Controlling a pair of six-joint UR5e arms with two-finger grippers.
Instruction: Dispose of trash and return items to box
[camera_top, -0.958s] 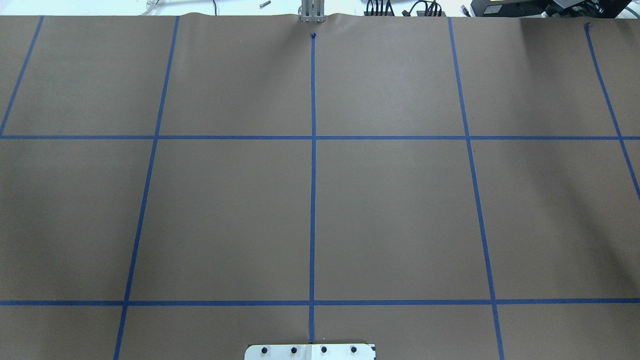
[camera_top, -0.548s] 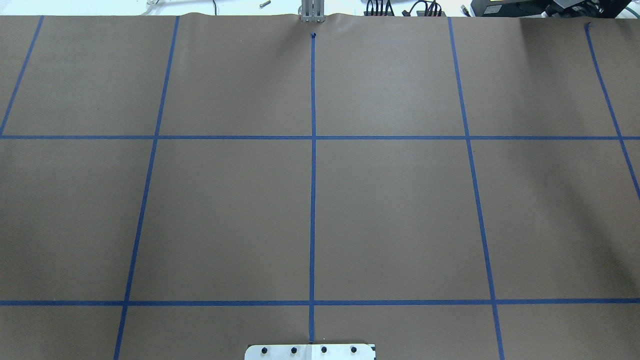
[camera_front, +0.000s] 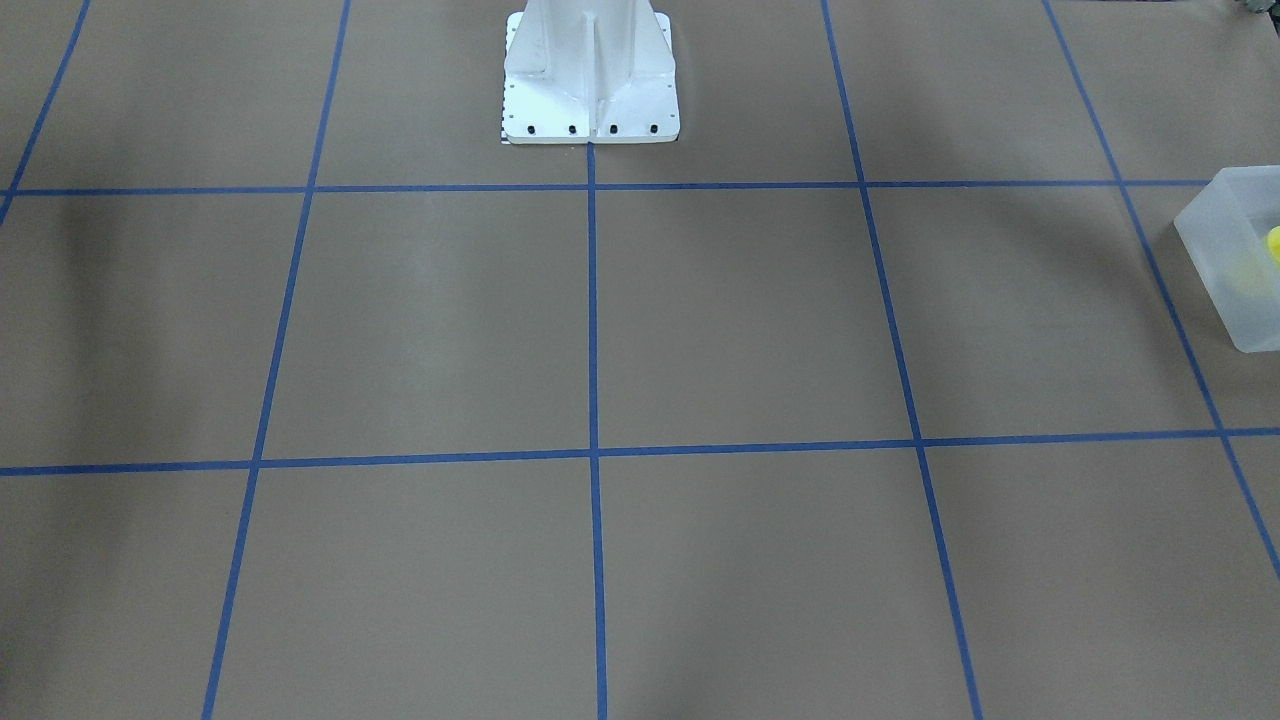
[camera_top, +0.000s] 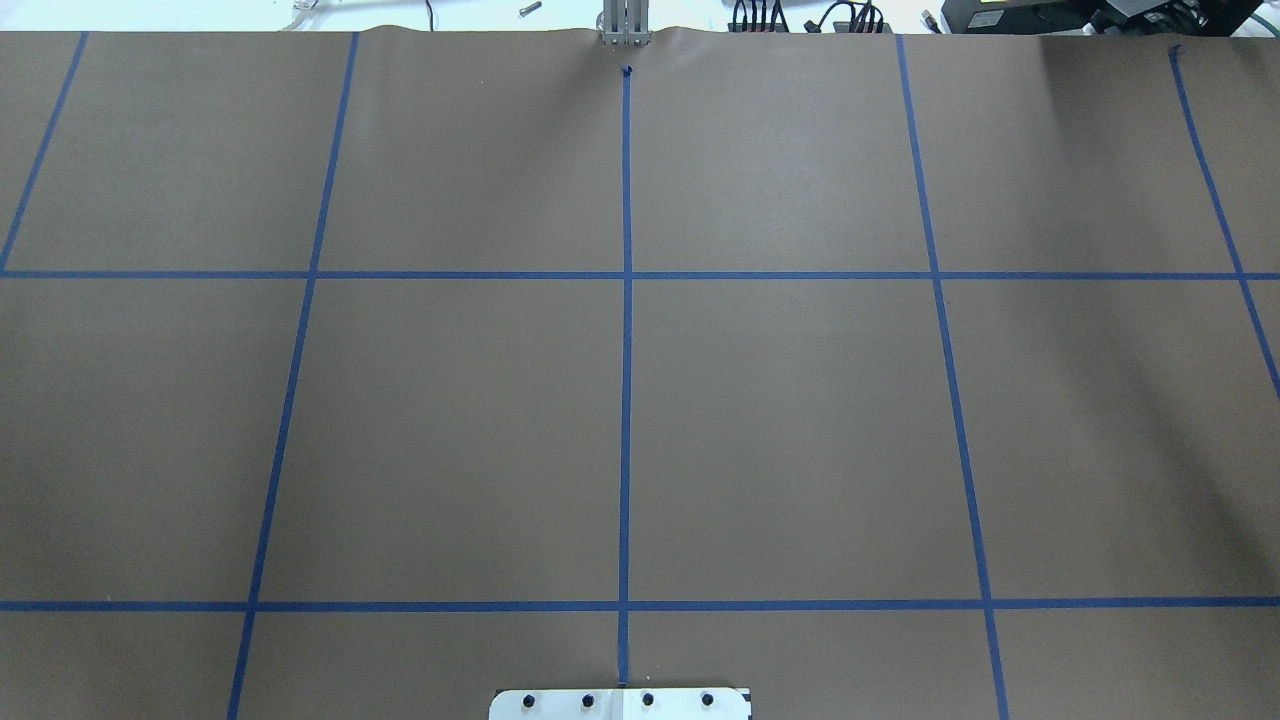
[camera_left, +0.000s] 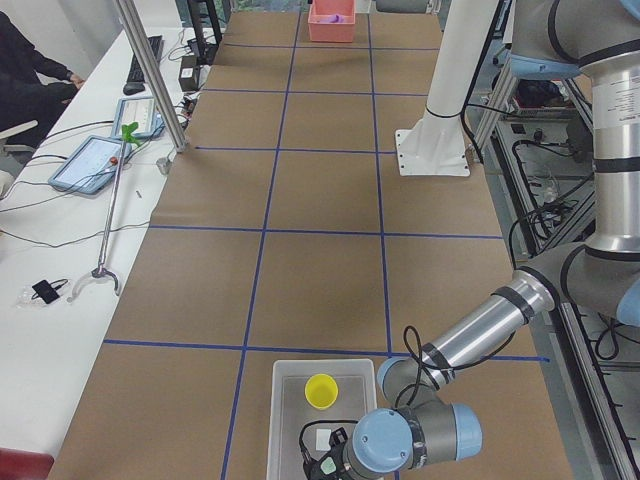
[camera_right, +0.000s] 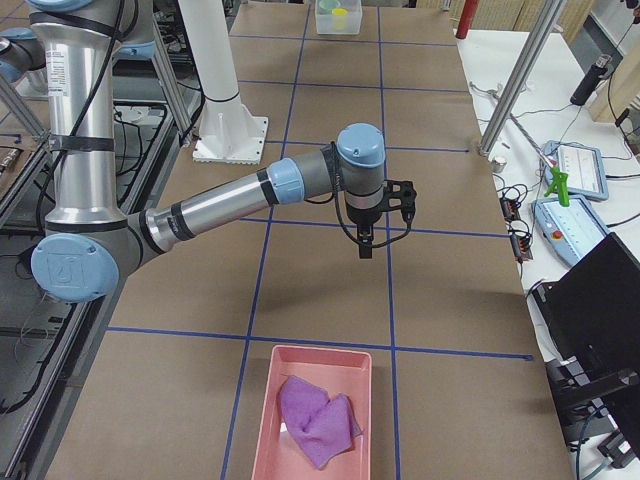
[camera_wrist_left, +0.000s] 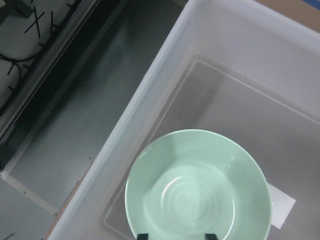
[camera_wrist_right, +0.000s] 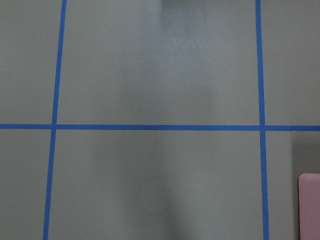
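The left gripper (camera_wrist_left: 177, 236) is hovering over the frosted white box (camera_wrist_left: 150, 115) at the table's left end. Its two dark fingertips are standing well apart at the wrist view's lower edge, by the near edge of the pale-green bowl (camera_wrist_left: 197, 187) in the box; whether they are touching its rim is hard to tell. The yellow cup (camera_left: 321, 390) is standing upright in the same box. The right gripper (camera_right: 366, 250) is hanging mid-table, pointing down at the brown paper; I cannot tell how wide its jaws are standing. A purple cloth (camera_right: 318, 420) is lying in the pink tray (camera_right: 340, 368).
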